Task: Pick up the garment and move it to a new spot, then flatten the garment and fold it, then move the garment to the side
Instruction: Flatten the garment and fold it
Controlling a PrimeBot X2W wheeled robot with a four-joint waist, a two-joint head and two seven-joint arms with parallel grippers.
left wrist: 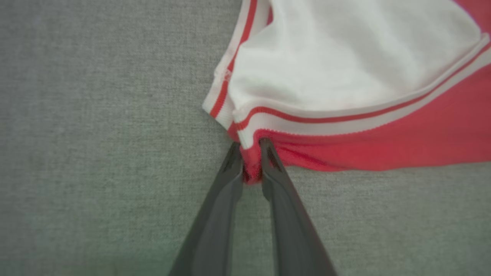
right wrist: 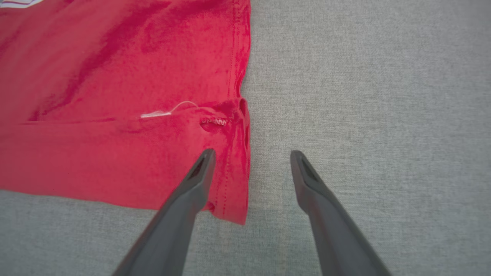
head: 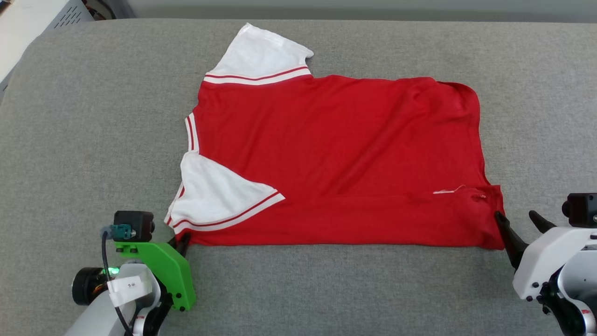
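Observation:
The garment (head: pixel 336 154), a red T-shirt with white sleeves and striped trim, lies flat on the grey surface, collar to the left and hem to the right. Its near long edge is folded up, with one white sleeve (head: pixel 219 196) laid over the red body. No lettering shows. My left gripper (left wrist: pixel 251 147) is shut on the garment's near left corner (left wrist: pixel 251 168), just below the striped cuff. My right gripper (right wrist: pixel 251 153) stands open at the near right hem corner (right wrist: pixel 230 207), one finger over the red cloth and the other over bare grey fabric.
The grey padded surface (head: pixel 93 140) reaches well beyond the shirt to the left and right. A white cabinet (head: pixel 42 23) stands past the far left corner. A loose white thread (right wrist: pixel 161 112) lies on the cloth near the hem.

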